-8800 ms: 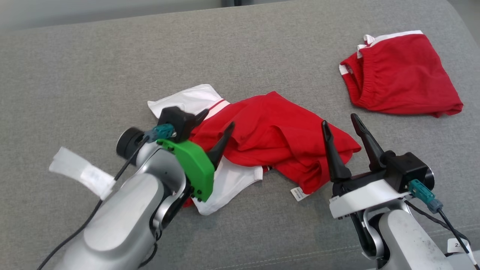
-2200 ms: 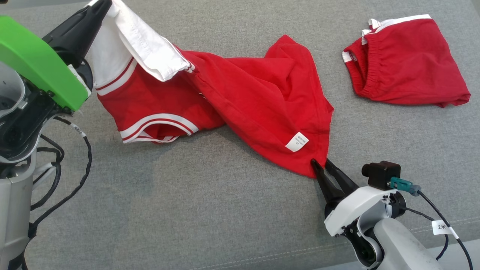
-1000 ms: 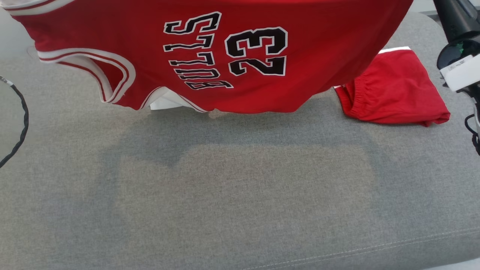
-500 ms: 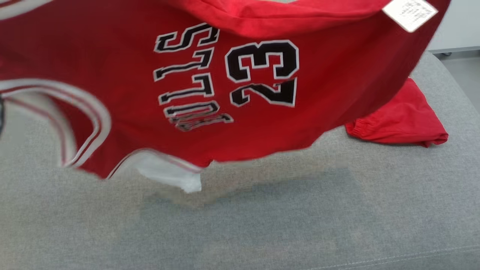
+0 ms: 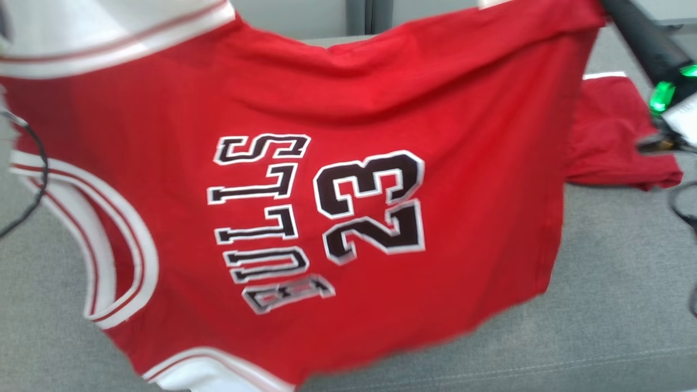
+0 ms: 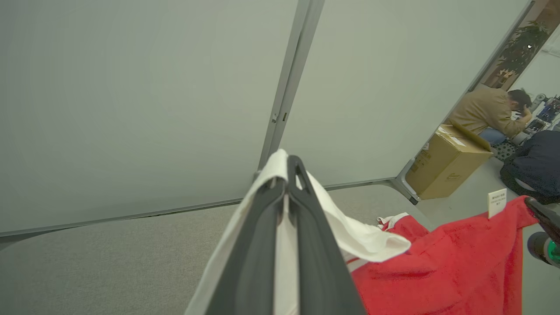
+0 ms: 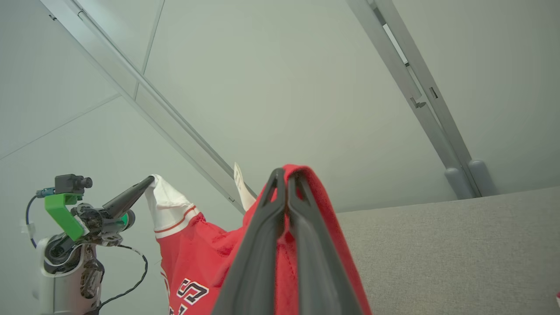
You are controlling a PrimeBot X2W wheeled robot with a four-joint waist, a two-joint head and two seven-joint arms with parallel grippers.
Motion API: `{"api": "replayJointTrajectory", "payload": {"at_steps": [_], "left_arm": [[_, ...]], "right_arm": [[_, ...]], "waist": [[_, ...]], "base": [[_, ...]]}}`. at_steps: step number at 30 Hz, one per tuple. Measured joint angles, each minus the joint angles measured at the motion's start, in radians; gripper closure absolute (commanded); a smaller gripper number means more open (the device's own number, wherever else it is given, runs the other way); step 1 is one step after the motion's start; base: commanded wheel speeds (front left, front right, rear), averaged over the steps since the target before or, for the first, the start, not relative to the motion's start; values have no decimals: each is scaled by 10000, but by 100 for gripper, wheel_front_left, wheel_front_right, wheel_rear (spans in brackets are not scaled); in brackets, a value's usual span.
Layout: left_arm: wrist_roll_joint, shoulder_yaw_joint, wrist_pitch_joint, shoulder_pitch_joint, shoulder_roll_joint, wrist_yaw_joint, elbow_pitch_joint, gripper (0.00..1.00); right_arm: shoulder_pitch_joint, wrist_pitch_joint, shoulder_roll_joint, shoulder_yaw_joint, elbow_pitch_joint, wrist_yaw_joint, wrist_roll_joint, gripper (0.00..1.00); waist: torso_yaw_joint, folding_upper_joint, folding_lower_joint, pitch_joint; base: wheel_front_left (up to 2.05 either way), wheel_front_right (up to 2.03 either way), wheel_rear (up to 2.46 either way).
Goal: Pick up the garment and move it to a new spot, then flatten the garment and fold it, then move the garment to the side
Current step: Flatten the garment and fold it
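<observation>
The garment [image 5: 337, 163] is a red jersey with black "BULLS 23" lettering and white trim. It hangs spread out in the air above the grey cushion [image 5: 626, 283], held at two corners. My left gripper [image 6: 288, 168] is shut on its white shoulder fabric, and the same gripper [image 7: 148, 180] shows far left in the right wrist view. My right gripper [image 7: 286, 175] is shut on the red hem. Its dark fingers [image 5: 637, 38] run to the garment's upper right corner in the head view.
Red shorts [image 5: 615, 136] with a white band lie on the cushion at the right, partly behind the jersey. A black cable [image 5: 32, 179] hangs at the left. Pale wall panels stand behind. A cardboard box [image 6: 446, 164] and a seated person [image 6: 490, 113] are beyond the cushion's end.
The jersey now hangs lower and closer in the head view, covering most of the cushion it only skirted a second ago. The view has also shifted. Both grippers stay shut on it.
</observation>
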Motion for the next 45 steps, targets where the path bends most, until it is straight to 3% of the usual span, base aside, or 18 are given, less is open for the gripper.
{"api": "replayJointTrajectory", "payload": {"at_steps": [4, 7, 8, 10, 13, 16, 19, 24, 28, 38, 45], "left_arm": [[1601, -980, -397, 138, -63, 0, 1446, 100], [3168, -1231, -1645, -770, -69, -88, 1732, 100], [3273, -943, -2673, -2224, -675, -79, 1595, 100], [3269, -882, -3461, -3545, -1358, -205, 1189, 100], [3118, -884, -4387, -4382, -1912, -894, 550, 100], [2769, -1110, -4696, -3982, -1835, -1534, 355, 100], [2487, -853, -5206, -2363, -1864, -1664, 391, 100], [2080, -865, -6230, 1985, -2207, -1904, 1116, 100], [2127, -769, -6987, 4074, -2276, -1942, 1870, 100], [2052, -125, -8635, 5051, -2280, -2190, 2445, 100], [2336, -447, -9227, 6075, -2320, -2251, 2257, 100]], "right_arm": [[-1197, -537, 1262, 715, 1310, -844, -882, 100], [-2987, -1417, 1952, 681, 2219, -999, -2063, 100], [-4334, -2056, 2197, 403, 2560, -995, -2909, 100], [-5415, -2552, 2382, 88, 2650, -986, -3231, 100], [-6138, -2938, 2556, -40, 2727, -953, -3488, 100], [-5807, -2987, 2541, 215, 2917, -888, -3521, 100], [-4510, -2991, 2585, 648, 3145, -886, -3509, 100], [-966, -3323, 2970, 926, 4090, -878, -3243, 100], [500, -3708, 2696, 849, 4518, -575, -3231, 100], [931, -4585, 2767, 798, 4939, 265, -3227, 100], [1662, -4913, 2362, 848, 4938, 514, -3549, 100]], "waist": [[94, 0, 0, 507], [164, 0, 0, 896], [201, 0, 0, 1160], [234, 0, 0, 1421], [285, 0, 0, 1821], [339, 0, 0, 2230], [384, 0, 0, 2634], [450, 0, 2, 3147], [568, 0, 1, 3180], [658, 0, 0, 2380], [722, 0, 0, 1678]], "base": [[0, 0, 0], [0, 0, 0], [0, 0, 0], [0, 0, 0], [0, 0, 0], [0, 0, 0], [0, 0, 0], [0, 0, 0], [0, 0, 0], [0, 0, 0], [0, 0, 0]]}}
